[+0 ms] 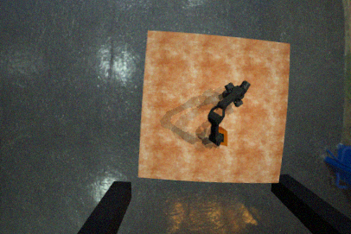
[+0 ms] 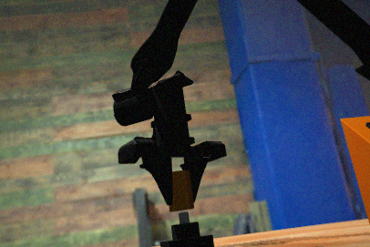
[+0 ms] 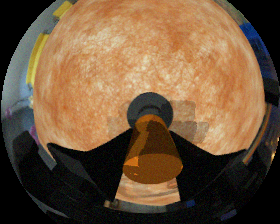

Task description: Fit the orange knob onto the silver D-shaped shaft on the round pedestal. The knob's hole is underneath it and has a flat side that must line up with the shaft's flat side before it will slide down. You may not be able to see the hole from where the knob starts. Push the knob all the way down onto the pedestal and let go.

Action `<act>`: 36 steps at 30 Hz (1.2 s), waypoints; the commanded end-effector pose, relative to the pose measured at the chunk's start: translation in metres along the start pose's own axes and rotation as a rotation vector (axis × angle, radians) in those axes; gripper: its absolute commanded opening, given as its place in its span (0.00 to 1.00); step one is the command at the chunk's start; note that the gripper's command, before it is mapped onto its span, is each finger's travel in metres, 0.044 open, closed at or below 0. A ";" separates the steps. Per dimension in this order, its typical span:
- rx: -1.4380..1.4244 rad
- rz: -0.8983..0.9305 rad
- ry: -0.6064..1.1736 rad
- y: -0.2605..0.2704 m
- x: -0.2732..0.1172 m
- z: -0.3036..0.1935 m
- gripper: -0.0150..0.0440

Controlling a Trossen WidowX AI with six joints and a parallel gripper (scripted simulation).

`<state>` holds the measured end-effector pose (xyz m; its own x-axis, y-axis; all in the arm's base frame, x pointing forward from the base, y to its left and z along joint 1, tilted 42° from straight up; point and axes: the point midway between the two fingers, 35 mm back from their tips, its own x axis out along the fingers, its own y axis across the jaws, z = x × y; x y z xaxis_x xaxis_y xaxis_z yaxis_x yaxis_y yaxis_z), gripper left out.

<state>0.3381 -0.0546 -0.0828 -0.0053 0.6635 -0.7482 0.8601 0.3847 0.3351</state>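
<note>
My gripper [image 2: 182, 201] [image 3: 150, 132] is shut on the orange knob [image 2: 182, 187] [image 3: 152, 150], a tapered piece held nearly upright. The silver shaft [image 2: 183, 217] stands on the dark round pedestal [image 2: 186, 231] [image 3: 150, 97] directly below. In the exterior view the knob's lower end is just above the shaft tip, with a small gap, and roughly in line with it. In the wrist view the knob covers the shaft and part of the pedestal. The knob's hole and both flat sides are hidden, so their alignment cannot be told. In the top view the arm hides the knob and pedestal.
An orange box [image 2: 357, 150] stands at the right in the exterior view. An orange shape [image 1: 223, 137] shows beside the arm's end in the top view. The mottled orange table top [image 1: 181, 60] carries the arm's shadow.
</note>
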 end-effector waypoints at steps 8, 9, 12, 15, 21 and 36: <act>-0.034 0.004 -0.002 -0.005 0.001 0.001 0.25; -0.034 0.004 -0.002 -0.005 0.001 0.001 0.25; -0.034 0.004 -0.002 -0.005 0.001 0.001 0.25; -0.034 0.004 -0.002 -0.004 0.000 0.001 0.25; -0.034 0.004 -0.002 -0.003 -0.002 0.002 0.25; -0.035 0.004 -0.002 0.003 -0.002 0.003 0.25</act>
<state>0.3370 -0.0553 -0.0845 -0.0098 0.6665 -0.7455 0.8436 0.4058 0.3517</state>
